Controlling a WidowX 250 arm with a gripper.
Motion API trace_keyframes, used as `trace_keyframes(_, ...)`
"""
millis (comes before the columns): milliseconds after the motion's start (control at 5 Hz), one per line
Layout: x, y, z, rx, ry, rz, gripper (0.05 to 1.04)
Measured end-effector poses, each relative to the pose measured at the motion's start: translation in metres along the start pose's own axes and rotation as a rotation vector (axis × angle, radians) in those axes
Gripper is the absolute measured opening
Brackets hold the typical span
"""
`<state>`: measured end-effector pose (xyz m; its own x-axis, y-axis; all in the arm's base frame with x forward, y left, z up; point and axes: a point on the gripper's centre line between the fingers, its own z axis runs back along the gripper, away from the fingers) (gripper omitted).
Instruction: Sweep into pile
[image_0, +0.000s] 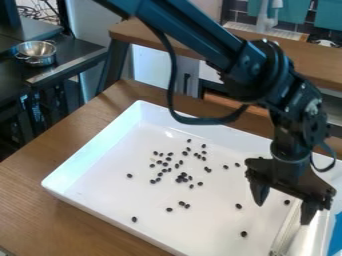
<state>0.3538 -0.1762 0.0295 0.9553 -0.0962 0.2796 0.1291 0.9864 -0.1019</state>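
one gripper (283, 210), fingers parted, above the tray's right side; one pale, long-edged tool (288, 227), below it, in that side; small black pieces (182, 178), loosely scattered, mostly mid-tray; one white tray (100, 186), on wooden tabletop (40, 200).

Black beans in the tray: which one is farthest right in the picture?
The lone bean seen between the two fingers of the claw; the others visible lie left of both.

Tray (93, 145) cut off; blue item (336, 236) too
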Motion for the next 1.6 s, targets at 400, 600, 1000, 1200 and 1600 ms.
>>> trace_keyframes(400,0.002,-0.011,-0.014,0.020,0.028,0.007,0.999)
trace_keyframes(600,0.004,-0.014,-0.018,0.037,0.032,0.014,0.961)
trace_keyframes(1000,0.002,-0.011,-0.028,0.070,0.066,0.053,0.390)
trace_keyframes(1200,-0.002,-0.008,-0.030,0.075,0.062,0.047,0.351)
trace_keyframes(1600,-0.010,0.030,-0.023,0.056,0.084,0.071,0.351)
